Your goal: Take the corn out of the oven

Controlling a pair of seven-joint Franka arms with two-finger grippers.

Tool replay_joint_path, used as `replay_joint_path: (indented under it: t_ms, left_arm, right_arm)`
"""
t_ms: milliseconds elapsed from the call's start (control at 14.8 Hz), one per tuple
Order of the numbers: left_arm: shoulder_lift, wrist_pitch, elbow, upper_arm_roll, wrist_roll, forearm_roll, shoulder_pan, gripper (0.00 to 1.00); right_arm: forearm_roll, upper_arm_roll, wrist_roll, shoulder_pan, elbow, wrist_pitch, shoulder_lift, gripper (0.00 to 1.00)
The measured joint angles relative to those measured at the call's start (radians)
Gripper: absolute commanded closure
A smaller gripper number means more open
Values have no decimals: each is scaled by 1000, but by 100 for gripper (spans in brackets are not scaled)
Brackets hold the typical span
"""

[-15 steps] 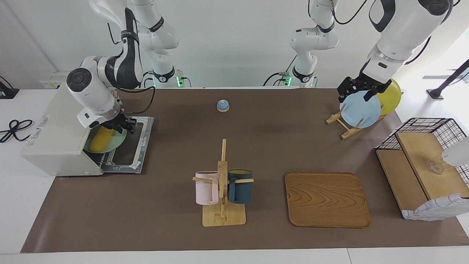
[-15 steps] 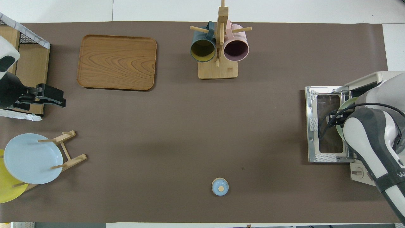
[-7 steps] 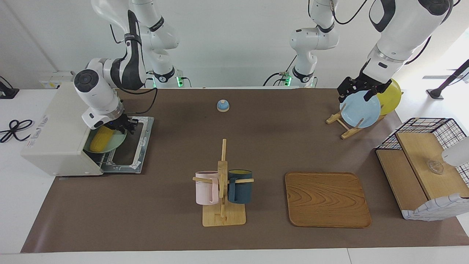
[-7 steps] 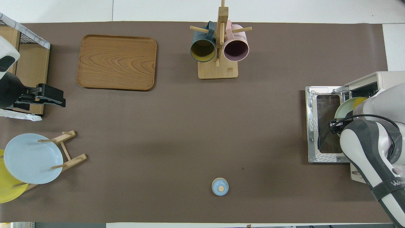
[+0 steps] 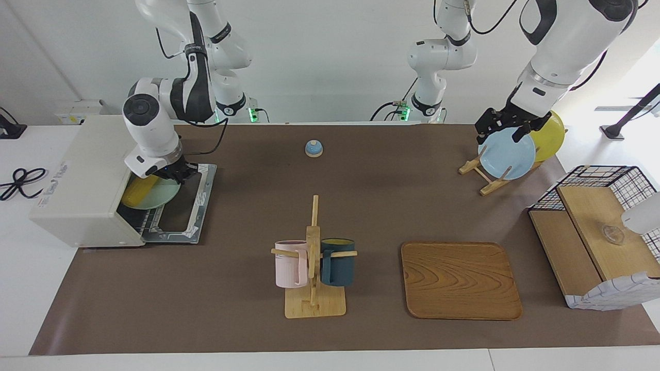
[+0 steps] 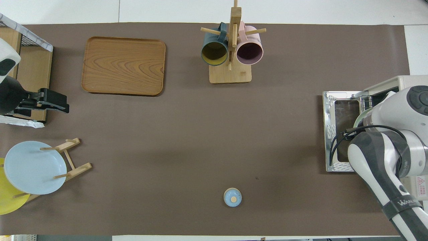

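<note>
Corn (image 5: 138,189) lies on a pale green plate (image 5: 161,195) in the mouth of the oven (image 5: 82,180), above its dropped door; the right gripper (image 5: 178,175) has its fingers closed together at the plate's rim beside the cob. High over the table between the plate (image 5: 508,154) rack and the wooden tray waits the left gripper (image 5: 502,128), jaws apart

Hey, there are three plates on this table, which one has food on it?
The pale green plate in the open oven: the yellow corn lies on it. The blue plate and yellow plate stand empty in the wooden rack.
</note>
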Motion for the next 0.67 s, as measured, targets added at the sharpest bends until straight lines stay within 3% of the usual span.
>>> replay_joint_path:
  t_ms: [337,674]
  left_arm:
    - [0,12,0,1,0,0,8,0]
    - [0,40,-1,1,0,0,12,0]
  right_arm:
    - [-1,7,210,218,144,-169,15,100]
    - [39,14,534,471,253,-182,99,100]
